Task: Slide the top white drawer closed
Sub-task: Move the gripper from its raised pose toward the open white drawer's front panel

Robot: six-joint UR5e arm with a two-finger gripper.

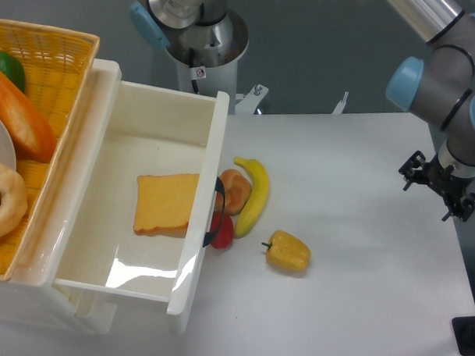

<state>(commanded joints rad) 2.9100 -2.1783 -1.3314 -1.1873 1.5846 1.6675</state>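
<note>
The top white drawer (118, 256) stands pulled far out to the right from the white cabinet (83, 122) at the left. Its front panel (204, 200) carries a black arched handle (213, 216). A slice of toast (166, 204) lies inside the drawer. My gripper (438, 186) hangs over the right side of the table, far from the drawer. Its black fingers (413, 168) stand apart and hold nothing.
A yellow woven basket (58, 54) with a carrot, a donut and green produce sits on the cabinet. A banana (253, 196), a brown bread roll, a red fruit (223, 233) and a yellow pepper (288, 252) lie just right of the drawer front.
</note>
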